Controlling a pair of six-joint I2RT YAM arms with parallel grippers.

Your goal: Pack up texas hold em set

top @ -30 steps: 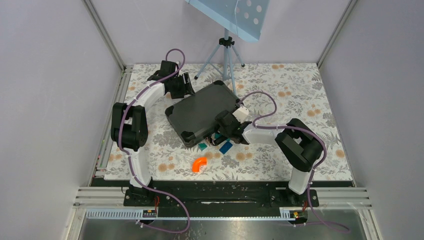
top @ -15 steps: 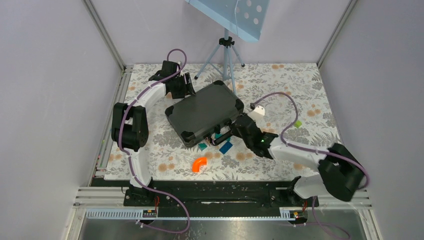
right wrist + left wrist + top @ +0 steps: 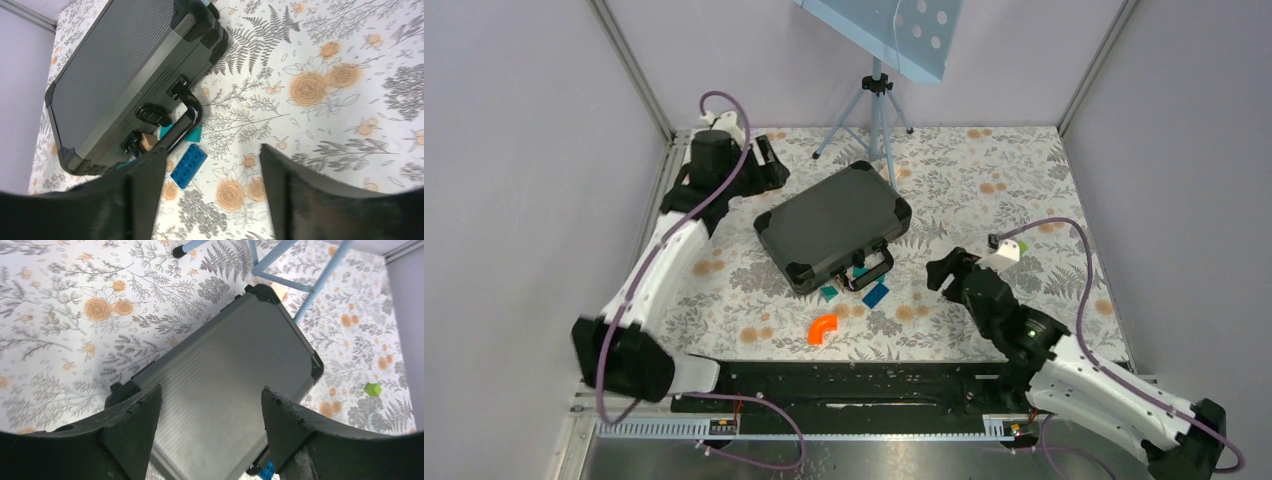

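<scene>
The closed black hard briefcase lies on the floral worktop, long axis near-left to far-right, handle nearward. The left gripper and right gripper gape empty.

The briefcase lid is a finely ribbed grey panel that looks like brushed metal, matt with a soft sheen. Its corner caps are smooth black, and the handle is glossy black. The table cover is a flat, matt floral print. The orange curved piece and the studded blue block look like smooth plastic.
</scene>
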